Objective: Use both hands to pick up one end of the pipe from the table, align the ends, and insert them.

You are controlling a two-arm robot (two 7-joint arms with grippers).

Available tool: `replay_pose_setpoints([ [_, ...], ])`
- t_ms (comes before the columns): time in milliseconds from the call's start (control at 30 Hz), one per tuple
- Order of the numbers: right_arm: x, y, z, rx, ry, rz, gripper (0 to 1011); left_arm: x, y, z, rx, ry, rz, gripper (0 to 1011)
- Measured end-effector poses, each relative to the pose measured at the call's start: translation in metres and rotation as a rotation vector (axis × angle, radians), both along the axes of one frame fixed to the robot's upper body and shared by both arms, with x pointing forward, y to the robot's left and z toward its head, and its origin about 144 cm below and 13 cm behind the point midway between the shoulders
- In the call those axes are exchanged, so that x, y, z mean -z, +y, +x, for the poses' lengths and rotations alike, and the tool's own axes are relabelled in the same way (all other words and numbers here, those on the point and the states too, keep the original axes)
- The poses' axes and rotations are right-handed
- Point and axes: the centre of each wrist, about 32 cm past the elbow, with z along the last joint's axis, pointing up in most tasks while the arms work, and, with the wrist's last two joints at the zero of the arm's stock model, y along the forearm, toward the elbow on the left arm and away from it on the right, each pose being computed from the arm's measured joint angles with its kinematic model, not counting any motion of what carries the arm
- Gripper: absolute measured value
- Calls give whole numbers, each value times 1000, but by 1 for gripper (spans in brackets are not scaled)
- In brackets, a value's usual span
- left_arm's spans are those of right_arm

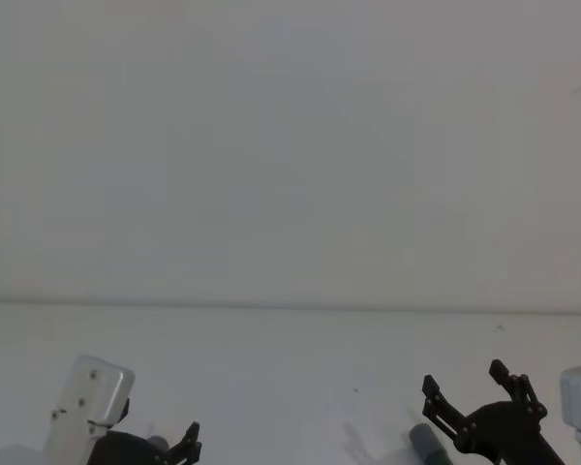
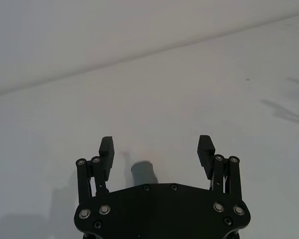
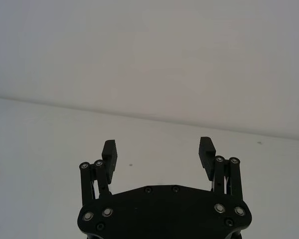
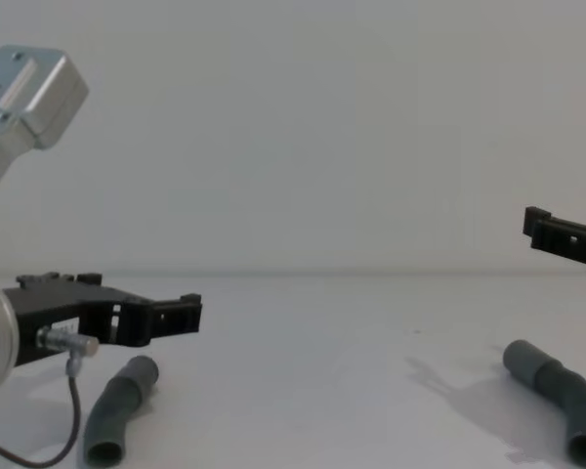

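Our left black angular gripper (image 2: 157, 147), jaws spread, hangs just above the left dark grey smooth hose piece (image 4: 122, 405), which lies lengthwise along our reach on the white table (image 4: 322, 376). Our right gripper (image 3: 158, 149), likewise spread, hovers higher above the second piece (image 4: 557, 396), well right of the first.

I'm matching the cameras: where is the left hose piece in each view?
Head: left hose at bottom edge, left side.
Left wrist: its end between the left gripper's open fingers.
Chest: lower left, on the table under that gripper.
Landmark: the table's far edge against the wall.
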Motion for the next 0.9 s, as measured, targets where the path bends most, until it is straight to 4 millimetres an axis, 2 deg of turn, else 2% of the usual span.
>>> replay_pose_setpoints([
  [900, 0, 0, 0, 0, 0, 0, 1000, -8, -4, -19, -112, 153, -95, 1002],
])
